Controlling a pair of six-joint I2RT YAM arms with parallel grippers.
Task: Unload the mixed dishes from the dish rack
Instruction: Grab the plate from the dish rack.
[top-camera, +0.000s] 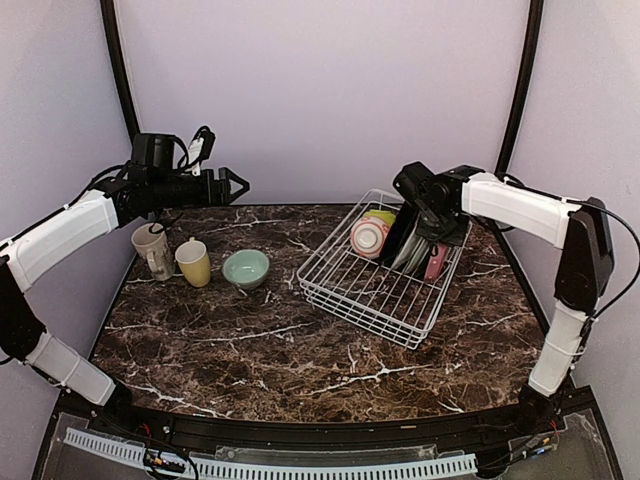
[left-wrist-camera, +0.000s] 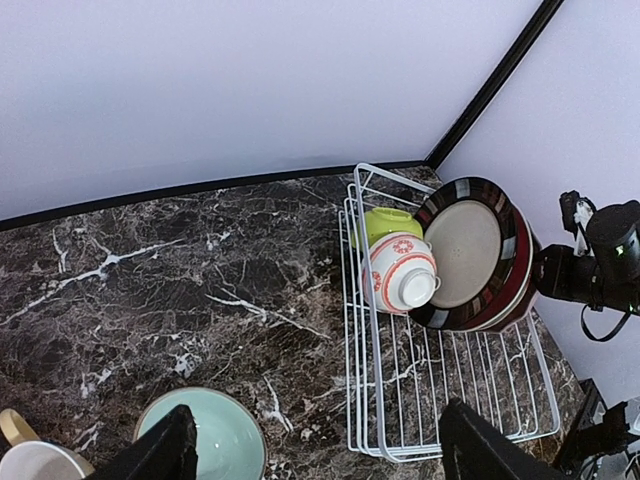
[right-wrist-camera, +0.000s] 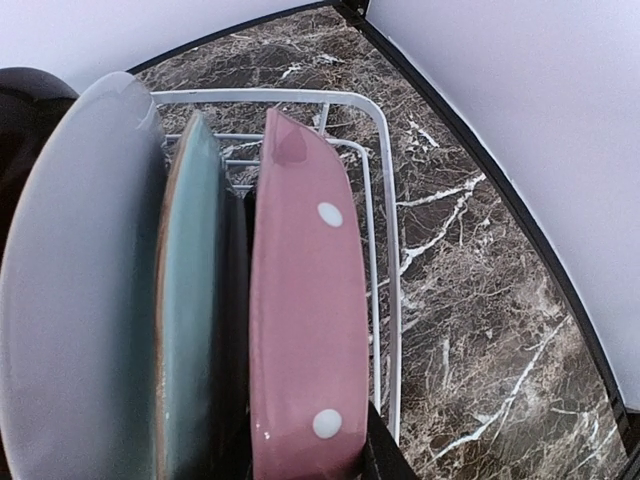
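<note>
Left pincer (top-camera: 236, 184) gapes empty; right pincer (top-camera: 428, 232), buried among racked plates (right-wrist-camera: 300, 300), grip unreadable.

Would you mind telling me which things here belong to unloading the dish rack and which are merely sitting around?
Part of the job:
dish rack; in it, the pink-striped bowl, lime bowl, pink dotted plate and black-rimmed plate; on the table, the beige mug, yellow mug and mint bowl.

Just there:
marble table; black pole; white slotted strip.
</note>
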